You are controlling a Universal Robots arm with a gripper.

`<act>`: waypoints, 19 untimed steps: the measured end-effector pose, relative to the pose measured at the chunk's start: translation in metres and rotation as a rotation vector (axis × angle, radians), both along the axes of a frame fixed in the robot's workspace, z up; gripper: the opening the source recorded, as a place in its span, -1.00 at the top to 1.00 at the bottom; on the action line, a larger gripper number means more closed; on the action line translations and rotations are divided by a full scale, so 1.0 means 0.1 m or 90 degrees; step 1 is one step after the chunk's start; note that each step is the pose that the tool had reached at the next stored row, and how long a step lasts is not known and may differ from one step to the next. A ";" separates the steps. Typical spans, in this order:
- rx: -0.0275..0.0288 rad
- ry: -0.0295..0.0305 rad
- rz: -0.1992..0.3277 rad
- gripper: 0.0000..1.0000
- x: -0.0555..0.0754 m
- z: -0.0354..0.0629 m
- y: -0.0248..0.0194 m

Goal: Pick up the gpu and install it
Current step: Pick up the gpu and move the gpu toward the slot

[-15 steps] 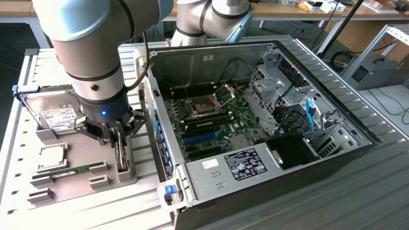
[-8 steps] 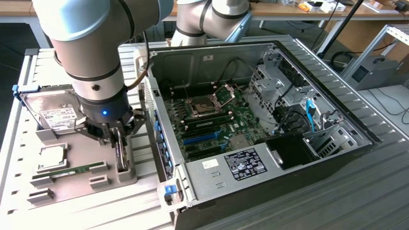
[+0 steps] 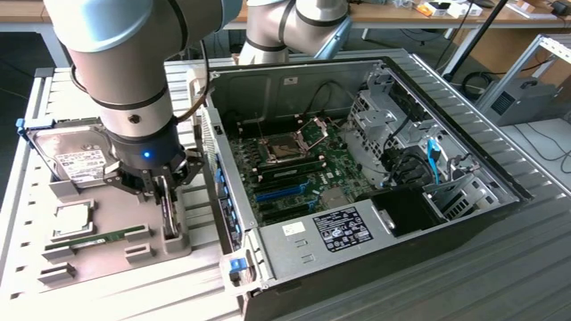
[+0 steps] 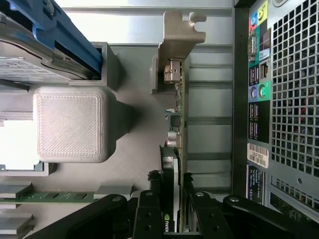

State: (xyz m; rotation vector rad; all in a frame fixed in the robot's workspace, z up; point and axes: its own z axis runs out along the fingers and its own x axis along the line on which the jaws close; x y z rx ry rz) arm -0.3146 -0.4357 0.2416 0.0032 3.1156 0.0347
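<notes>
The gripper (image 3: pixel 166 182) is partly closed, its fingers (image 4: pixel 148 209) clamping both faces of the gpu (image 3: pixel 170 212). The gpu stands on edge in the grey fixture (image 3: pixel 111 257) on the counter (image 3: pixel 517 267), just beside the open computer case (image 3: pixel 357 234), on the exterior view's left.

1. The gpu (image 4: pixel 178 134) is a thin, flat card with a dark board, a round black fan (image 4: pixel 169 167) on one face and a silvery metal end bracket (image 4: pixel 180 30).
2. It stands upright on its long edge, untilted, and the wrist view sees it edge-on.
3. Its fan end sits between the jaws of the gripper (image 4: pixel 172 195). One jaw presses the fan face and the other the bare board face.
4. The bracket end reaches well out past the jaws.
5. In the exterior view the gpu (image 3: pixel 168 214) shows as a narrow strip running out from just below the jaws.
</notes>
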 end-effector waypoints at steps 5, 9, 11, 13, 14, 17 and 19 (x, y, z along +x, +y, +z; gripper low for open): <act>0.0001 -0.0001 0.000 0.45 0.00 0.162 0.000; -0.0002 0.0000 0.000 0.45 0.00 0.355 0.000; -0.0006 0.0000 0.000 0.45 0.00 0.493 0.000; -0.0009 -0.0001 0.000 0.45 0.00 0.579 0.000; -0.0010 -0.0001 0.000 0.45 0.00 0.628 0.000; -0.0016 -0.0001 0.000 0.45 0.00 0.766 0.000; -0.0017 -0.0001 0.000 0.45 0.00 0.857 0.000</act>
